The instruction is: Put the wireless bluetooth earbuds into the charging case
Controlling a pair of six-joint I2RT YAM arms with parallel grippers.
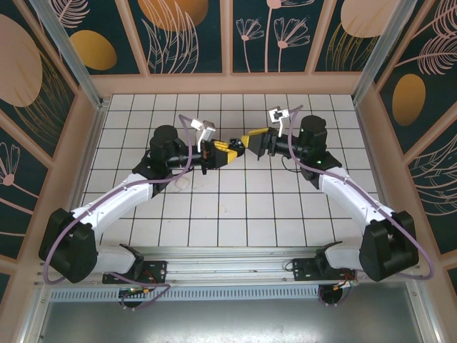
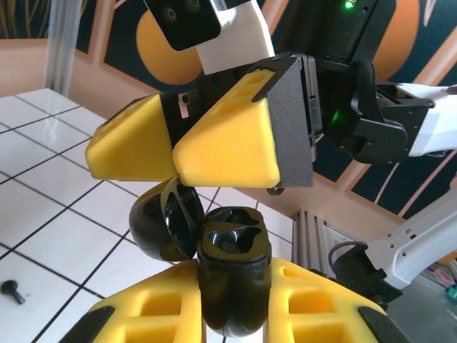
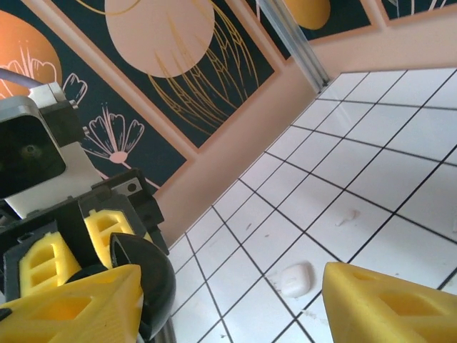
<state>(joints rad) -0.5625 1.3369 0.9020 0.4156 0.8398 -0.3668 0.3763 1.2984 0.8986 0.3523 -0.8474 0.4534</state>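
My left gripper is shut on the black charging case and holds it upright above the tiled floor. The case's round lid hangs open to the left, and both sockets in the case are empty. My right gripper hovers just beside the open case. Its yellow fingers stand partly open with nothing between them, and the left one is beside the lid. A tiny black earbud lies on the floor near mid-table. A small white mark is on a tile. The two grippers meet mid-table.
A white patch is on the tiles below the left arm. Patterned walls with peach frames enclose the tiled floor on three sides. The arms' bases sit on the metal rail at the near edge.
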